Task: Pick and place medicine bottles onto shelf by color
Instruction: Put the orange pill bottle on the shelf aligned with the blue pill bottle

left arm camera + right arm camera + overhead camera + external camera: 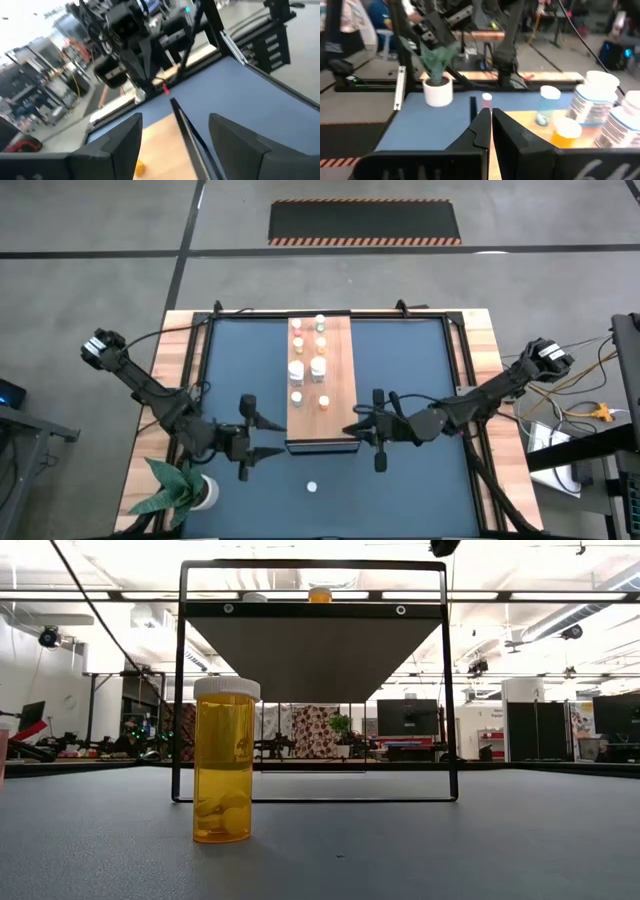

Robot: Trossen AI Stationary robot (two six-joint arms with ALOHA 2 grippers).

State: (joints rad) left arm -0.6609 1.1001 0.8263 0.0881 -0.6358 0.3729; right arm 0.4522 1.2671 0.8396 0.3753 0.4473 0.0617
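Left pincer [268, 437] half open, nothing between its fingers [120, 145], sitting just off the near left corner of the shelf [321, 380]. Right pincer [352, 427] clamped fully shut, empty, tip at the near right corner of the shelf; in its wrist view the closed fingers [482, 131] point over the shelf edge. Shelf is a long wood board on the dark bench [410, 380], running away from the arms, between them. Medicine bottles [308, 360] stand on it in two rows, white ones plus orange ones; right wrist view shows white labelled ones [592, 102] and an orange one [567, 132] close by. One amber bottle with white cap [224, 760] stands alone on the mat in front of the shelf, seen as white dot [312, 487] from above. White pot with green plant [180, 490] at near left bench corner.
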